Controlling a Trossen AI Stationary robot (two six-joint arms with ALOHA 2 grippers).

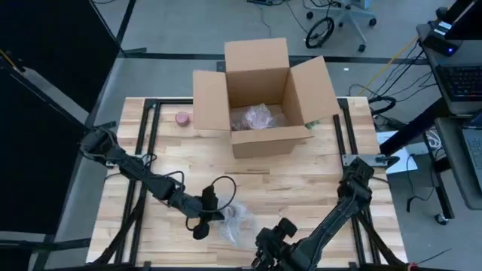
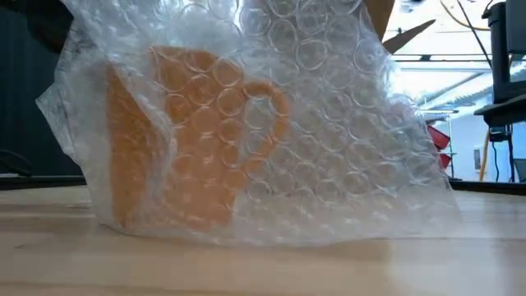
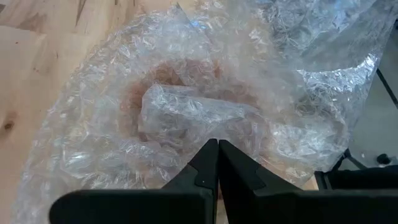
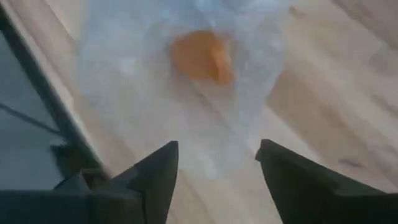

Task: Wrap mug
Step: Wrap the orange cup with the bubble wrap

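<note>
Crinkly bubble wrap (image 2: 329, 148) over orange mug (image 2: 193, 140)

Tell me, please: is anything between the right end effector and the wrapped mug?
Nothing visible. The right end effector is open, and only bare table and loose bubble wrap lie before the orange mug.

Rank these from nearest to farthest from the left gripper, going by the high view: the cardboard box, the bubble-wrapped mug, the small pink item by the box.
1. Bubble-wrapped mug: right beside the left gripper, at the table's near edge.
2. Cardboard box: far centre, open. Its near wall is closer than the pink item.
3. Small pink item: far side of the table, just left of the box.
</note>
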